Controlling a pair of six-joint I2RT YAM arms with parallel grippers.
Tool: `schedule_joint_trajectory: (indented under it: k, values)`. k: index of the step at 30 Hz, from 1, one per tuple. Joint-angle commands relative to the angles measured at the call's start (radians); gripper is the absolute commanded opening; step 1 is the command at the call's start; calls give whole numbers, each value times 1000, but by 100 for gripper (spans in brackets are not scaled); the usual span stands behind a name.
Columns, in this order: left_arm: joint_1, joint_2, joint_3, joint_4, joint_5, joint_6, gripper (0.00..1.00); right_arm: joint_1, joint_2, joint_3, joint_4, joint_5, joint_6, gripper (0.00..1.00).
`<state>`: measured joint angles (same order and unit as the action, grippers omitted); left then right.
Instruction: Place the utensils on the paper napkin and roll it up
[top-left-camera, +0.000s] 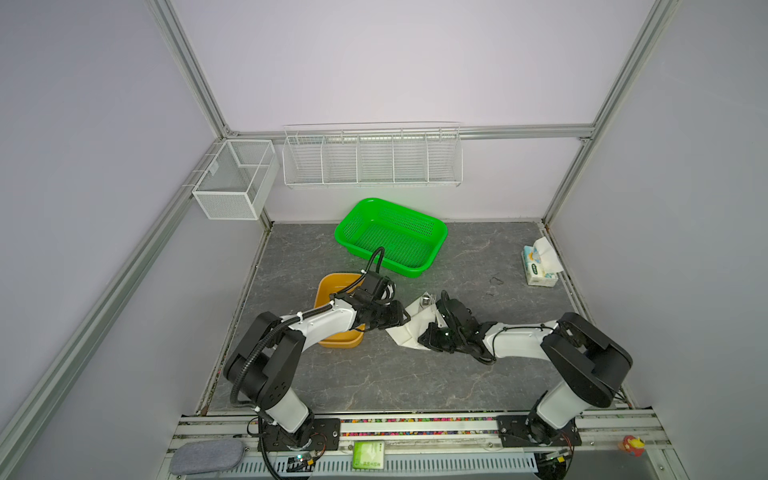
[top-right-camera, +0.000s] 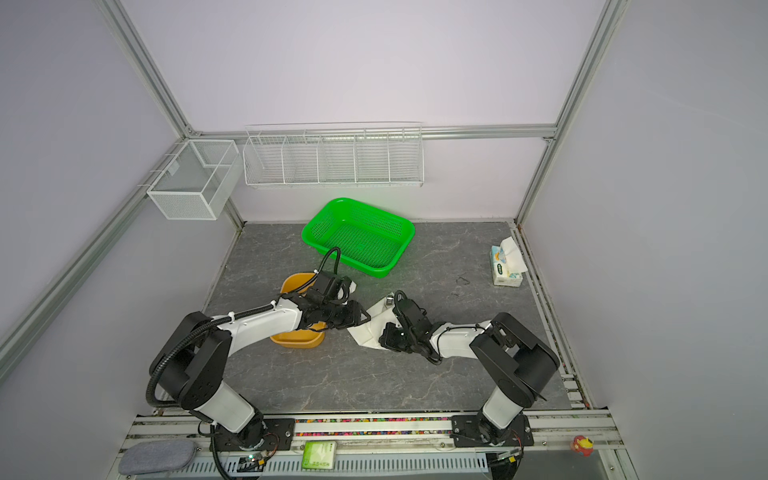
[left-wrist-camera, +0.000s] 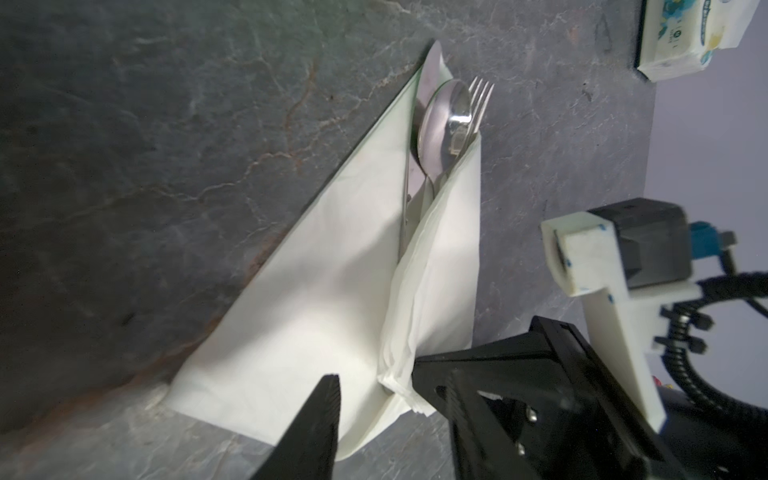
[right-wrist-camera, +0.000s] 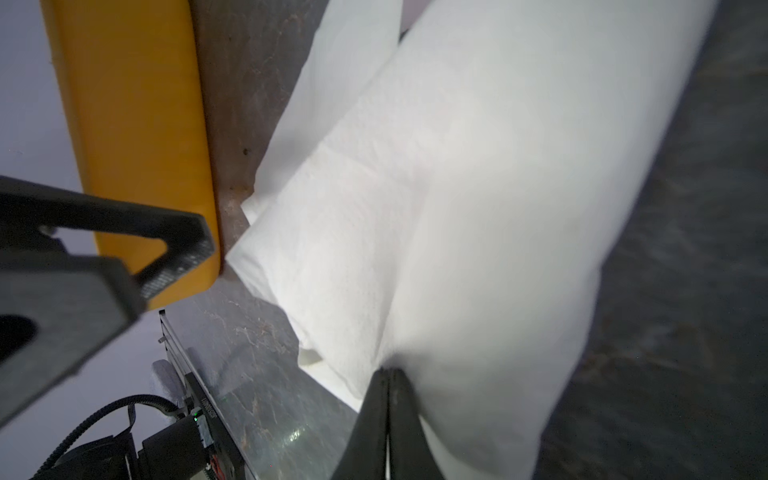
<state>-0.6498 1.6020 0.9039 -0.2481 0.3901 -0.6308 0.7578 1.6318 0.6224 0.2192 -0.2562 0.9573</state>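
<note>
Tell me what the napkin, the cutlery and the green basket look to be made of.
Paper napkin: thin white paper, matte, soft creases, layered edges at the fold. Spoon and fork: polished metal, likely steel, mirror-like glints. Green basket: glossy moulded plastic by its saturated colour and perforated walls.

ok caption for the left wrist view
Utensils tucked in the half-folded paper napkin, right claw pinching its flap.

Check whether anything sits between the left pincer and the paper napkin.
Nothing visible does: the left pincer stands open right at the paper napkin. The orange tub sits back under that arm, not between them.
</note>
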Motion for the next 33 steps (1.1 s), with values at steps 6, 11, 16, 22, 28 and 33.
schedule_joint_trajectory:
  k: [6, 11, 16, 22, 28, 33]
  values:
    - [2, -60, -44, -72, -71, -30, 47, -48, -21, -40, -198, -41, -106, 8]
    - [-27, -129, -82, -101, -153, -101, 49, -51, -16, -27, -199, -51, -105, 8]
    - [-94, -188, -129, -110, -261, -228, 51, -48, -16, -27, -178, -59, -90, 8]
    - [-99, -177, -157, -99, -298, -306, 52, -48, -25, -28, -180, -57, -90, 9]
    - [-99, -122, -167, -40, -277, -336, 51, -48, -39, -35, -180, -46, -90, 9]
    - [-99, -74, -182, 25, -248, -341, 46, -47, -38, -33, -174, -40, -88, 9]
